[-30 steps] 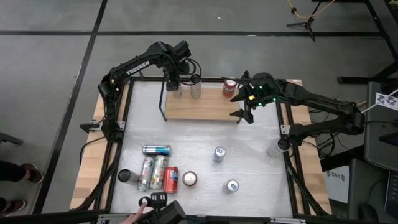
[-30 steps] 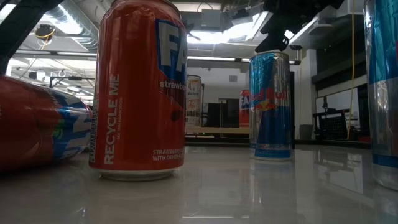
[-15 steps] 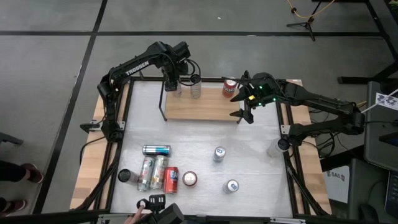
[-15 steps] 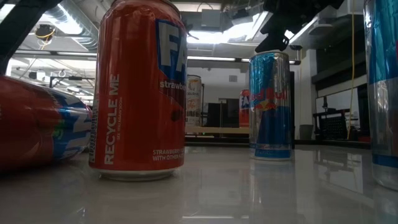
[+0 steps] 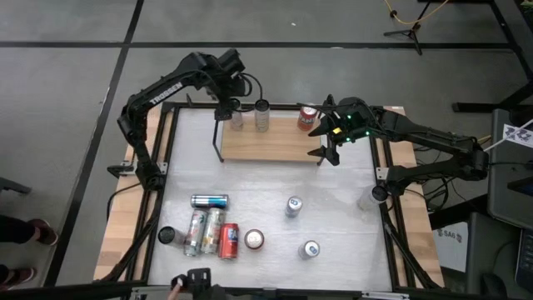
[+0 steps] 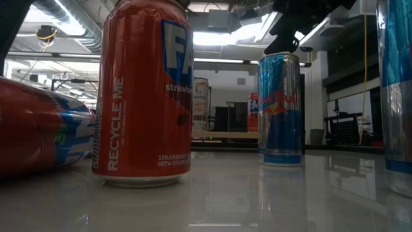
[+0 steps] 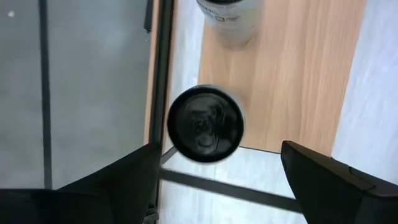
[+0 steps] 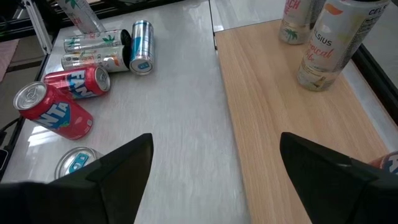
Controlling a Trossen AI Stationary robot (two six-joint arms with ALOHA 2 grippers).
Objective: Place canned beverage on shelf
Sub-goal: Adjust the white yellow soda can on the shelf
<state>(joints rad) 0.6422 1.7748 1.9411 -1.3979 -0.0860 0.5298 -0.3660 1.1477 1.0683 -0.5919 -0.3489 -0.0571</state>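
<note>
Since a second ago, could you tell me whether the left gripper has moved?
Yes. The left gripper has risen a little, still over the cans at the shelf's left end, fingers open and empty.

Grey floor, industrial ceiling

Grey floor (image 5: pixel 67 50) crossed by dark lines; a tripod's legs (image 5: pixel 406 32) stand on it. Level view: strip lights (image 6: pixel 219 61), exposed ceiling ducting (image 6: pixel 61 13).

Pale wood shelf (image 5: pixel 268 143); below the left gripper (image 7: pixel 217 180), a black-topped can (image 7: pixel 205 124). Ahead of the right gripper (image 8: pixel 214 177), red Fanta cans (image 8: pixel 53 111) and a blue-silver can (image 8: pixel 141 46).
</note>
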